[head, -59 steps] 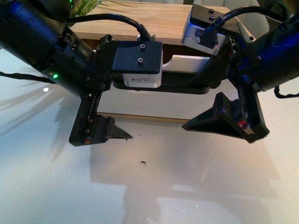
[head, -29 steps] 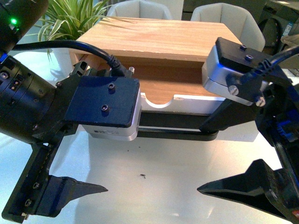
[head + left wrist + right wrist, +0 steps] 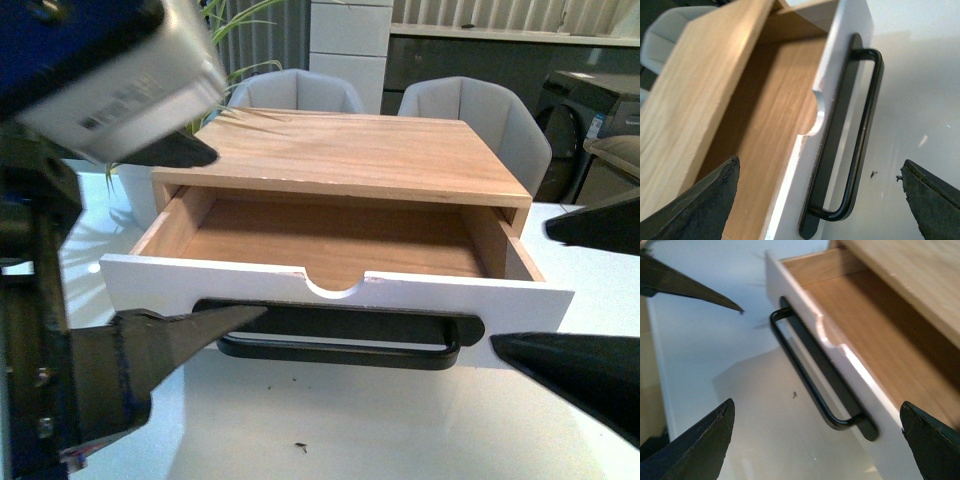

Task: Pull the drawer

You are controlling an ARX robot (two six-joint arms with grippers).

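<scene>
The drawer (image 3: 520, 295) stands pulled well out of the wooden cabinet (image 3: 360, 150), showing its light wood inside (image 3: 330, 235). Its white front carries a half-round notch (image 3: 335, 287) and a long black bar handle (image 3: 340, 352). My left gripper (image 3: 240, 235) is open, close to the camera at the left, with nothing between its fingers (image 3: 170, 340). My right gripper (image 3: 522, 287) is open at the right, clear of the handle. In the left wrist view the handle (image 3: 864, 125) lies between the spread fingers (image 3: 705, 200) without contact. In the right wrist view the handle (image 3: 800, 365) likewise runs free.
The cabinet sits on a glossy white table (image 3: 400, 430) with a small dark speck (image 3: 301, 447) in front. Two grey chairs (image 3: 470, 110) stand behind it and a green plant (image 3: 235, 20) at the back left.
The drawer has slid out from nearly shut to wide open. Both grippers have drawn back toward the camera and apart, off the handle.
</scene>
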